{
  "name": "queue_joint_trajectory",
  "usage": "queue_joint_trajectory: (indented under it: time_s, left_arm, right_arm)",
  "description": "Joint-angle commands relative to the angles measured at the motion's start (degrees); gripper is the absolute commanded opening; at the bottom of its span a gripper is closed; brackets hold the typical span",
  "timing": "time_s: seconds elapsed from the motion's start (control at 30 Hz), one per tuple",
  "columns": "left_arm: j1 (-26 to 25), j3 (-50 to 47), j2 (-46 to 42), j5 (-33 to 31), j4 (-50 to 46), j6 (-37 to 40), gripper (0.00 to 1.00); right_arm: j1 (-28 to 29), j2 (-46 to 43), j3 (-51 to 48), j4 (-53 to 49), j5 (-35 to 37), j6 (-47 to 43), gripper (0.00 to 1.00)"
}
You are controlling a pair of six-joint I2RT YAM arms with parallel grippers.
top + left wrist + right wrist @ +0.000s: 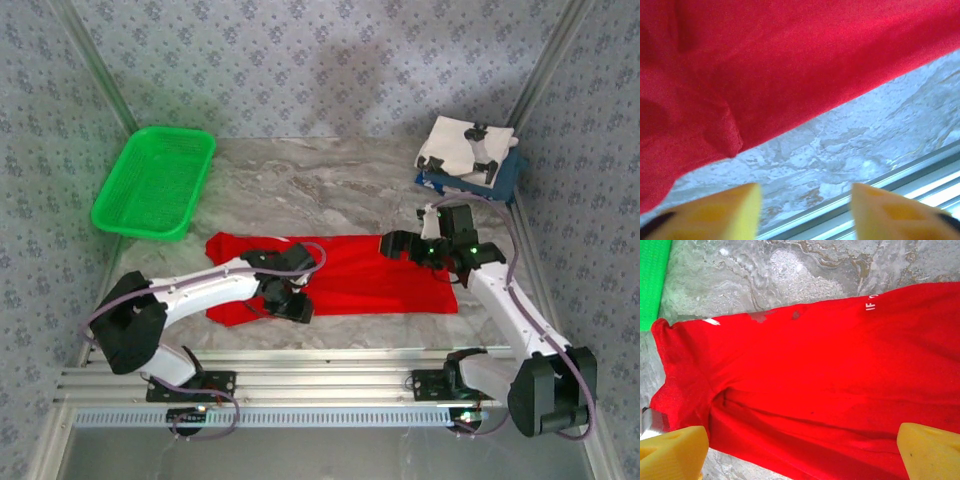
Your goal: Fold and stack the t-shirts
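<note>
Hovering at the near hem of the red shirt (370, 280), the left gripper (292, 304) has its jaws about half open and holds nothing; its yellow pads (715, 210) frame bare table (840, 150). The right gripper (400, 244) is wide open and empty above the shirt's far right part. The red shirt lies folded in half lengthwise at centre front. The white shirt (462, 143) rests folded on the navy shirt (506, 176), far right. The basket (155, 182) sits far left.
</note>
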Motion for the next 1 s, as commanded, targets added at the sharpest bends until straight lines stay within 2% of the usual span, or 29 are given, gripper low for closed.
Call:
queue_joint_trajectory:
  time_s: [0.0, 0.13, 0.27, 0.37, 0.6, 0.8, 0.97]
  left_arm:
    - [0.8, 0.9, -3.8, -2.3, -2.0, -2.9, 0.62]
    - [5.1, 1.0, -9.7, -4.8, -2.9, -6.3, 0.66]
    - [13.7, -1.7, -13.9, -7.6, -3.5, -13.4, 0.69]
    - [20.4, -4.3, -12.3, -8.9, -4.4, -18.1, 0.61]
    - [27.3, -7.0, -2.5, -14.0, 1.0, -19.5, 0.57]
    - [29.3, -6.0, 4.3, -17.5, 2.1, -16.9, 0.56]
    - [31.6, -7.2, 5.9, -17.8, 4.4, -14.9, 0.54]
  right_arm:
    - [0.7, 0.7, -0.6, -0.3, 1.4, 1.0, 1.0]
    - [1.6, 3.2, -0.5, -1.6, 2.3, 0.9, 1.0]
    - [2.9, 9.0, 0.9, -5.0, 4.4, 1.0, 1.0]
    - [4.8, 14.4, 3.3, -8.9, 6.9, 0.3, 1.0]
    - [6.2, 16.7, -0.2, -9.5, 13.8, 6.1, 1.0]
    - [0.7, 13.4, 0.2, -11.3, 18.0, 8.2, 1.0]
    - [-8.9, 12.7, -1.7, -9.4, 15.2, 9.5, 0.97]
